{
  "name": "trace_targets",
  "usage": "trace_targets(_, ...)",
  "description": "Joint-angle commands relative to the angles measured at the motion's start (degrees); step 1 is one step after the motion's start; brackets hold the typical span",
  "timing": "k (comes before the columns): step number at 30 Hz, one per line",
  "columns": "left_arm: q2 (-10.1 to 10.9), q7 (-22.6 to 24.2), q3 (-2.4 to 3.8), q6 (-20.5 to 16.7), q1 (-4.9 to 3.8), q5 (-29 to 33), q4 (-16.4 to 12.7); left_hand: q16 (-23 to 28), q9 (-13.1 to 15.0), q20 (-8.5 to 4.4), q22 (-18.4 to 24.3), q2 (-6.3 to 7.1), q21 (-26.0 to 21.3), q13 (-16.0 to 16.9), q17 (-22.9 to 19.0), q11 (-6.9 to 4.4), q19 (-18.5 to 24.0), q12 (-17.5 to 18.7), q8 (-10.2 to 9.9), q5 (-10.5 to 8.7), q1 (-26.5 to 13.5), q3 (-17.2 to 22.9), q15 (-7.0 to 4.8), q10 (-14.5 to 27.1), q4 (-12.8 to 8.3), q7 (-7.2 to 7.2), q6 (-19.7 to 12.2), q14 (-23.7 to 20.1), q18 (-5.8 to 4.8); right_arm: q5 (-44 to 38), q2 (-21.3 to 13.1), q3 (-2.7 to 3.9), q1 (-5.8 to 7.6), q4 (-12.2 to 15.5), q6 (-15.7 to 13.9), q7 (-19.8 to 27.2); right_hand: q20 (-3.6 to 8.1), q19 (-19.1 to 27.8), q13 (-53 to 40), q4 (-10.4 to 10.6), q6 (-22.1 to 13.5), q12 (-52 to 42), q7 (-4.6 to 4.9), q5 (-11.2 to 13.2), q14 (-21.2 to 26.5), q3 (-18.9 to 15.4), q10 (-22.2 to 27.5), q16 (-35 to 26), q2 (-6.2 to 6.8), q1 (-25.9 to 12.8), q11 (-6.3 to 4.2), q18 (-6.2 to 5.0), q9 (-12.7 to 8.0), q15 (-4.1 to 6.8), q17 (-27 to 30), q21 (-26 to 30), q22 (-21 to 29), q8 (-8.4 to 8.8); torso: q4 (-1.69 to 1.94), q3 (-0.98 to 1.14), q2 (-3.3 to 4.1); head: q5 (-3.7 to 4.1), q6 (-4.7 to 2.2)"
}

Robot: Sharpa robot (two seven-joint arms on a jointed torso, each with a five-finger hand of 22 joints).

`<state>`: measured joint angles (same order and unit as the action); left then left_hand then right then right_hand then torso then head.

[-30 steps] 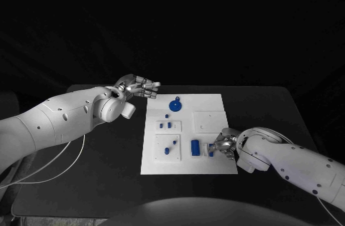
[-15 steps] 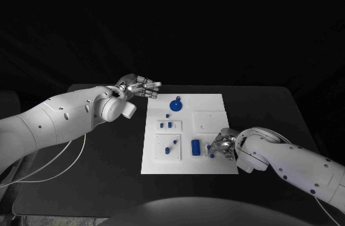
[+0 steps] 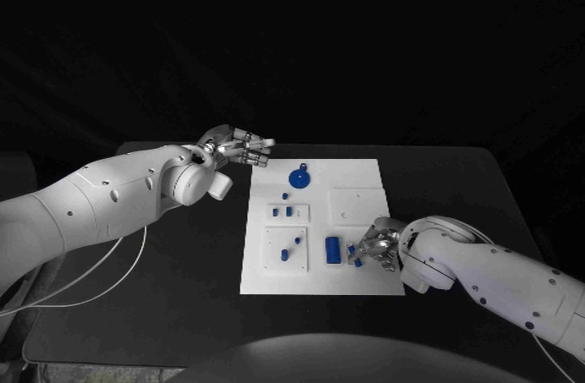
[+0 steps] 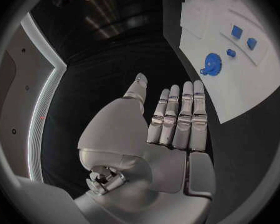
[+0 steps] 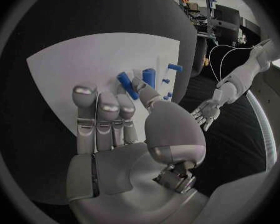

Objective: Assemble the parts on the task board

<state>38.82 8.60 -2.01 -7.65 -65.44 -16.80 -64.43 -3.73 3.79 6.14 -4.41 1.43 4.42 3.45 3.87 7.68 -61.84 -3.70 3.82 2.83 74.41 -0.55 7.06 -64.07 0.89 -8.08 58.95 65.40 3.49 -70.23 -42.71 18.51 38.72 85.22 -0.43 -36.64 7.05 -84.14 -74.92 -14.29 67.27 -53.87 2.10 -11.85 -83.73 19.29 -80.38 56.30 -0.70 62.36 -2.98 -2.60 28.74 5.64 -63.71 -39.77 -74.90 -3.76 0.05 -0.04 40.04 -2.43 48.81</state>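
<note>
A: Starting at the left, what is the left hand (image 3: 239, 149) doing?

B: It is hanging above the black desk (image 3: 183, 256), just off the far left corner of the white board (image 3: 366, 180). In the left wrist view the left hand (image 4: 171, 119) is showing its fingers (image 4: 185, 115) stretched out straight and side by side, the thumb apart from them, and nothing is lying in the palm.

A: And what is lying on the board?

B: Near its far edge a blue gear-shaped disc (image 3: 297, 178) is lying flat. Below it a few small blue pieces (image 3: 284, 210) are sitting on a raised white square, and two more blue pieces are resting on the next square toward the robot. In the middle of the near half a blue block (image 3: 331, 247) is standing.

A: Moving right, where is the right hand?

B: The right hand (image 3: 377, 244) is hovering over the near right part of the board, right beside that block. In the right wrist view the right hand (image 5: 124, 119) is curling its fingers toward the thumb, and a small blue peg (image 5: 127, 85) is sitting at the fingertips next to the thumb. It looks pinched there, but I cannot tell for sure whether the hand is gripping it or only touching it.
</note>
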Motion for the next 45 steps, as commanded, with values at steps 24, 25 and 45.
trace_targets(24, -0.2, -0.1, 0.02, 1.1, -0.02, -0.2, 0.0, 0.2, 0.0, -0.01, 0.0, -0.51, -0.1, 0.0, 0.0, -0.06, 0.3, 0.3, -0.1, -0.15, 0.0, -0.2, 0.16, 0.5, 0.3, -0.17, -0.2, -0.3, -0.04, -0.3, 0.5, -0.01, 0.14, -0.2, 0.1, 1.6, 0.3, -3.1, -0.4, 9.0, 2.8, -0.3, -1.3, 9.1, 0.0, -2.9, -0.2, 0.0, 3.35, -5.6, -0.38, 0.05, -0.9, 0.36, -0.1, -0.1, -3.2, 0.05, 0.01, -0.01, 0.0, -0.25, 0.03)
trace_targets(25, -0.2, -0.1, 0.02, 1.1, -0.02, -0.2, 0.0, 0.2, 0.0, -0.01, 0.0, -0.51, -0.1, 0.0, 0.0, -0.06, 0.3, 0.3, -0.1, -0.15, 0.0, -0.2, 0.16, 0.5, 0.3, -0.17, -0.2, -0.3, -0.04, -0.3, 0.5, -0.01, 0.15, -0.2, 0.1, 1.7, 0.41, -3.0, -0.4, 11.2, 3.0, -0.2, -1.6, 9.0, 0.0, -1.8, -0.3, 0.0, 4.94, -5.1, -0.46, 0.13, -1.0, 0.38, -0.2, 0.0, -3.2, 0.09, 0.01, 0.0, 0.0, -0.27, 0.05)
trace_targets(45, -0.2, -0.1, 0.02, 1.2, -0.02, -0.2, 0.1, 0.2, 0.0, -0.01, 0.0, -0.51, -0.1, 0.0, 0.0, -0.06, 0.3, 0.3, -0.1, -0.15, 0.0, -0.2, 0.16, 0.5, 0.3, -0.17, -0.2, -0.3, -0.04, -1.1, 0.2, -0.01, 0.2, -0.3, 0.2, 1.7, 0.3, -3.0, -0.7, 5.1, 3.3, -0.2, -1.86, 8.5, -0.2, -3.7, -0.2, -0.4, 0.95, 0.2, -0.66, 0.15, 0.1, 0.43, -0.2, -0.1, -3.1, 0.06, -0.03, 0.02, -0.01, -0.24, 0.24)
